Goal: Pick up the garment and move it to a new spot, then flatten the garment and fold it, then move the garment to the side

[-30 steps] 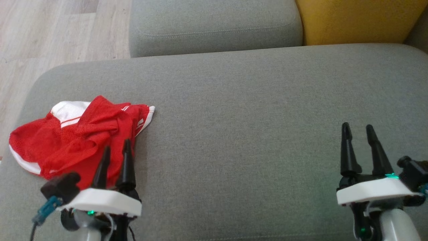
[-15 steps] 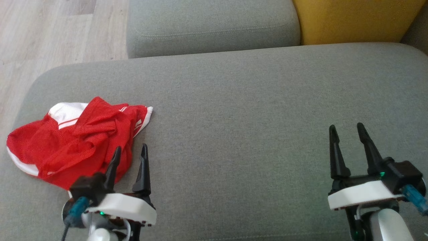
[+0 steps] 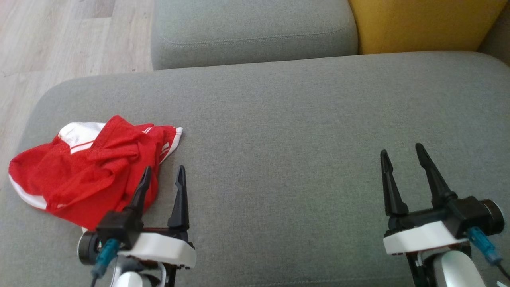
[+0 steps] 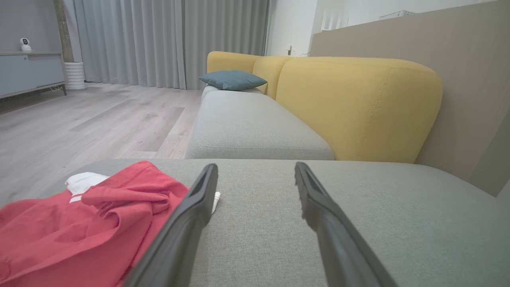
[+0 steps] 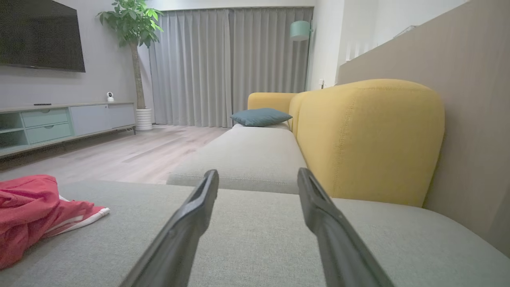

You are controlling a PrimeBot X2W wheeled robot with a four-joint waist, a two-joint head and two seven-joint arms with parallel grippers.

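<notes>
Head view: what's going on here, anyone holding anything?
A two-armed robot faces a crumpled red garment with white trim, lying at the left end of a grey sofa seat. The left gripper is open right beside the garment's right edge, gripping nothing. The right gripper is open too, over bare cushion far to the right. Nothing is picked up, flattened or folded yet.

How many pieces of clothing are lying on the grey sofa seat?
1. A crumpled red and white garment lies at the left end of the seat, next to the left gripper. Its folds could hide something smaller beneath; I cannot tell.
</notes>
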